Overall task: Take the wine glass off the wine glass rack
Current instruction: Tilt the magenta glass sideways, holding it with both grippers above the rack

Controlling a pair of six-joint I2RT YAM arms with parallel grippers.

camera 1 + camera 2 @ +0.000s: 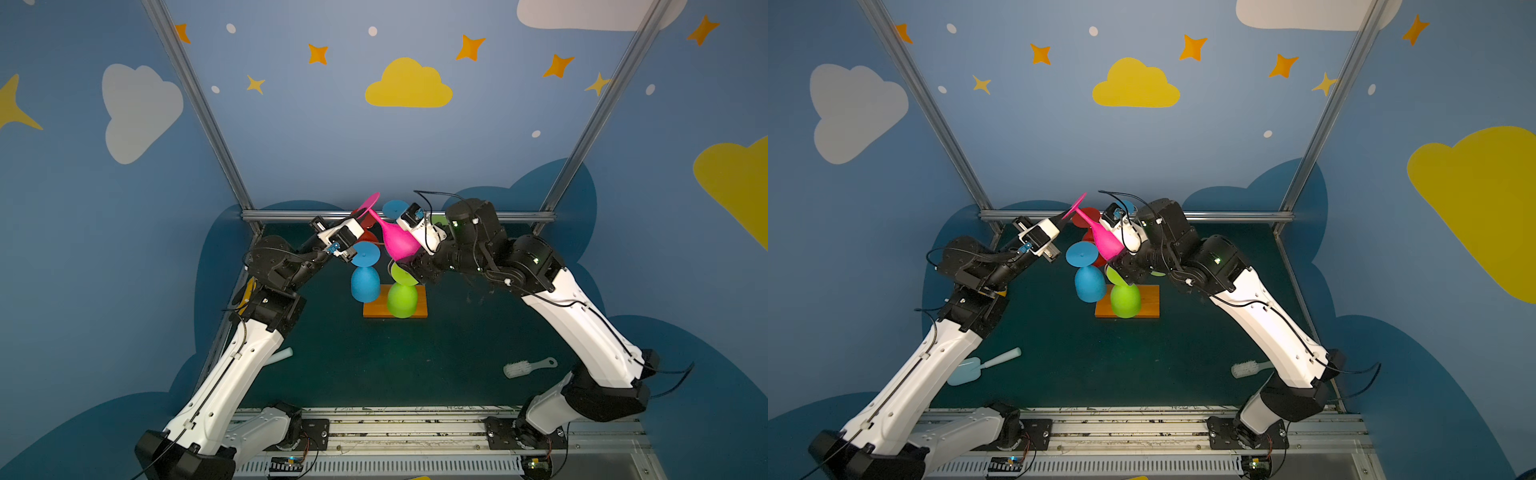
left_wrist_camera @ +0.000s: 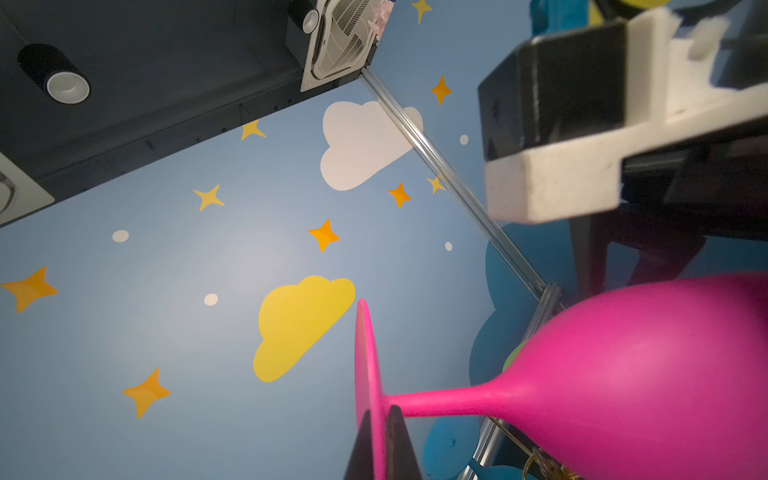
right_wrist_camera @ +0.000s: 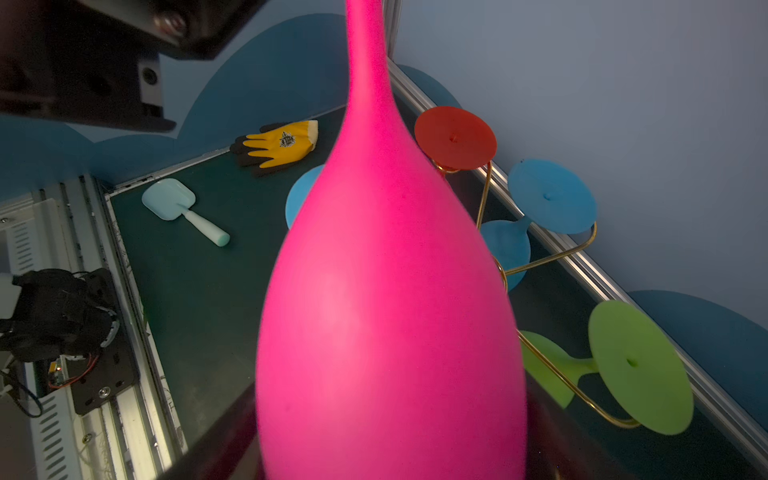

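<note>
The pink wine glass (image 1: 397,241) (image 1: 1106,245) hangs tilted above the wine glass rack, foot up and to the left, bowl down and to the right. My left gripper (image 1: 365,211) (image 2: 376,415) is shut on the rim of its flat foot (image 2: 365,353). My right gripper (image 1: 406,254) (image 3: 390,415) has its fingers wide on either side of the bowl (image 3: 386,291); whether they press on it is hidden. The rack's gold wire arms (image 3: 548,259) and orange base (image 1: 419,309) (image 1: 1150,303) stand just below. Blue (image 1: 365,282), green (image 1: 402,301) and red (image 3: 455,137) glasses hang on it.
A white brush (image 1: 528,368) lies on the dark mat at the front right. A pale blue scoop (image 1: 976,368) lies at the front left, and a yellow and black glove (image 3: 278,143) beyond it. The metal frame bar (image 1: 291,215) runs along the back.
</note>
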